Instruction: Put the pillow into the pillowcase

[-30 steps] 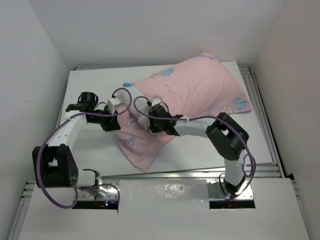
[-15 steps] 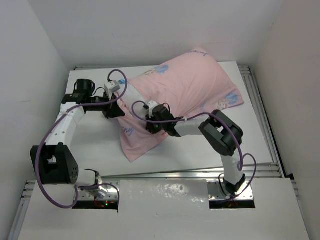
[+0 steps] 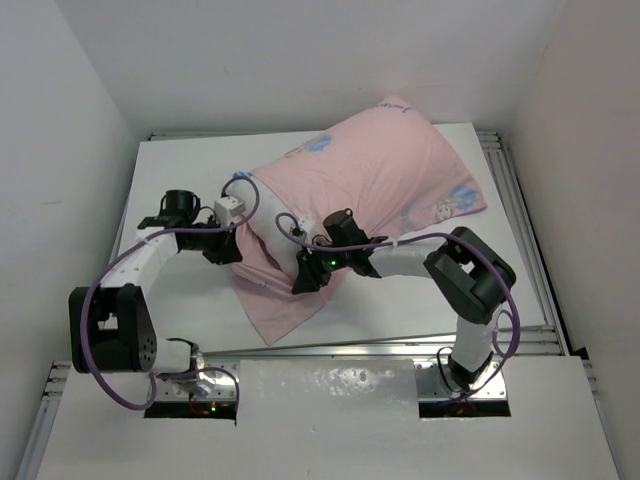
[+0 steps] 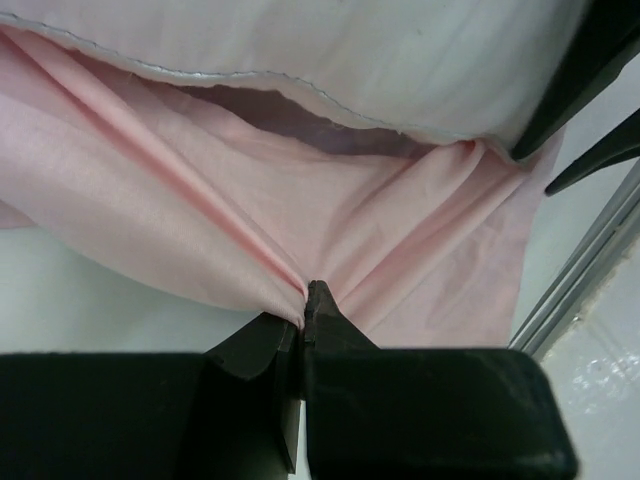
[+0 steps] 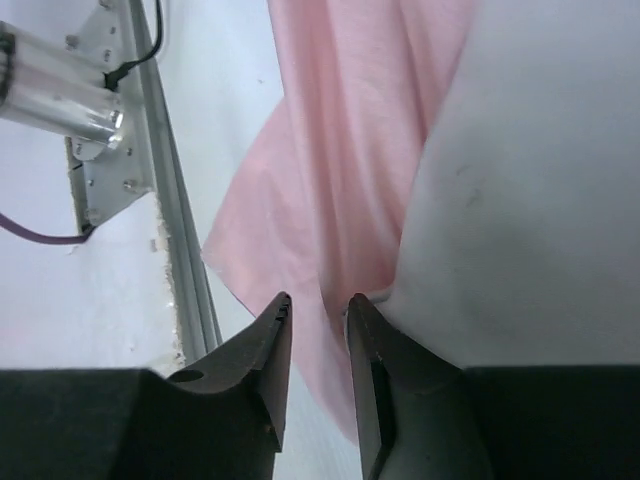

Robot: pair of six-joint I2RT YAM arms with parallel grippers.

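Observation:
The pale pink pillowcase (image 3: 370, 180) bulges over the pillow at the table's back centre, and its limp open end (image 3: 275, 305) trails toward the front. The white pillow (image 4: 350, 50) shows bare at that open end, above the gathered pink cloth (image 4: 200, 200). My left gripper (image 3: 236, 246) is shut on a pinched fold of the pillowcase (image 4: 305, 295). My right gripper (image 3: 306, 281) is at the loose end with its jaws a little apart (image 5: 318, 305). Pink cloth (image 5: 350, 150) lies past its tips and the pillow (image 5: 540, 180) presses against its right finger.
The white table (image 3: 180, 170) is walled in on three sides. Aluminium rails run along its right edge (image 3: 530, 250) and its front edge (image 3: 400, 345). In the right wrist view, the front rail (image 5: 185, 280) lies close to the cloth's corner.
The right gripper's jaws have parted and it has shifted toward the front of the loose end. The left gripper has come back toward the front, still pinching the cloth.

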